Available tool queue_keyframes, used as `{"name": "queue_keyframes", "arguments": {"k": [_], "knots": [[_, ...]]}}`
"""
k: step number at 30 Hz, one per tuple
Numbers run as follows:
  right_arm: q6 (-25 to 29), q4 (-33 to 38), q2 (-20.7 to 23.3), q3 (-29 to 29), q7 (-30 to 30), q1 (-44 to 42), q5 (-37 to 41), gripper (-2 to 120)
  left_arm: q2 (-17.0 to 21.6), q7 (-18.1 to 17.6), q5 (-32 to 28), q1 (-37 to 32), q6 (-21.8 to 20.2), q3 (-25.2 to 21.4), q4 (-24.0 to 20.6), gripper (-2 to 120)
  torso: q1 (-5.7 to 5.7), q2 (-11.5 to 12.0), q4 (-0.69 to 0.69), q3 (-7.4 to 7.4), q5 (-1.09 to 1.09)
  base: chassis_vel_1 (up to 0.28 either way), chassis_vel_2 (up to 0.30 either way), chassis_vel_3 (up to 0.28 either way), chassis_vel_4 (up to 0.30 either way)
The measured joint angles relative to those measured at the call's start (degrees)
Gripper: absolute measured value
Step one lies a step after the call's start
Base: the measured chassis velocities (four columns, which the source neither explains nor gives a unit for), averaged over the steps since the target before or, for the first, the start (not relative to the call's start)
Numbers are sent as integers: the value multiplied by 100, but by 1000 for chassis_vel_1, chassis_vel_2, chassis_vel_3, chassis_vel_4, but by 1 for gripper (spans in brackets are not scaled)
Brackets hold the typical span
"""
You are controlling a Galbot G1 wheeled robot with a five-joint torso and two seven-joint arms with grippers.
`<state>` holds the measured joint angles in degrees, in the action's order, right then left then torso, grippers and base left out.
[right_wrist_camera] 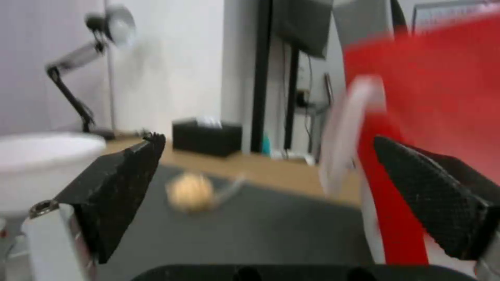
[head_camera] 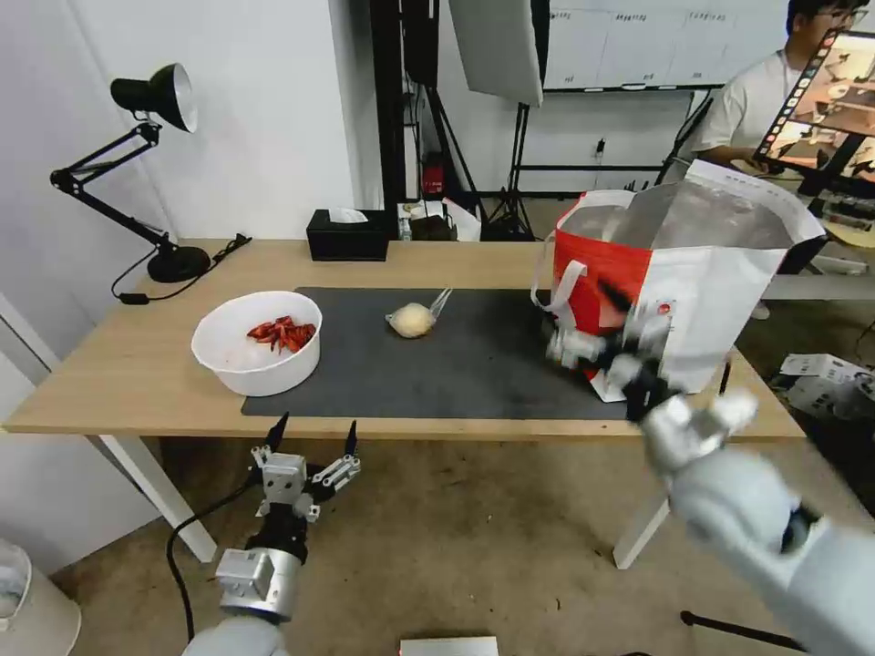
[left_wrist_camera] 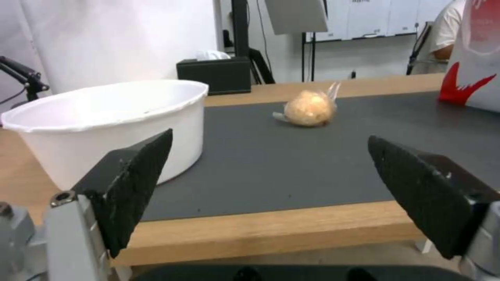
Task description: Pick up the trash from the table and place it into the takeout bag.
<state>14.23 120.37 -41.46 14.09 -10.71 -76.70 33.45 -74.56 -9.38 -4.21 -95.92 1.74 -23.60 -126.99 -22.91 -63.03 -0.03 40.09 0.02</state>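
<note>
Tabletop, light wood, with a dark grey mat across its middle.

Bowl, white, sits at the mat's left near corner, partly on the mat and partly on bare wood; red scraps lie inside it.

Clear bag with a beige lump lies on the mat near its far edge, well apart from the bowl and between bowl and takeout bag. The left wrist view shows it resting flat on the mat, its twisted plastic tail pointing up and away.

Takeout bag stands upright on the right end of the tabletop, mouth open, silver lining visible, a white loop handle hanging on its left face.

Left gripper is held higher than and just in front of the tabletop's near edge, in line with the bowl, fingers spread wide and grasping nothing (its wrist view looks across the mat between the two black pads).

Right gripper is raised in front of the takeout bag's near left corner, just beside the red panel and handle; it is blurred in the head view. Its wrist view shows the fingers spread wide apart with nothing between them, the red side of the bag close at one side.

Black tissue box and desk lamp stand along the far edge.
</note>
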Motion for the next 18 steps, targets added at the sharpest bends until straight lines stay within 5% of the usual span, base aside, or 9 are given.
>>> {"name": "queue_keyframes", "arguments": {"k": [18], "knots": [[-262, -52, -394, 116, -163, -1199, -550, 100, 30, 63, 12, -23, -34, -57, 108, 100, -1, 0, 3, 1, -2, 0, 0, 0, 0]]}}
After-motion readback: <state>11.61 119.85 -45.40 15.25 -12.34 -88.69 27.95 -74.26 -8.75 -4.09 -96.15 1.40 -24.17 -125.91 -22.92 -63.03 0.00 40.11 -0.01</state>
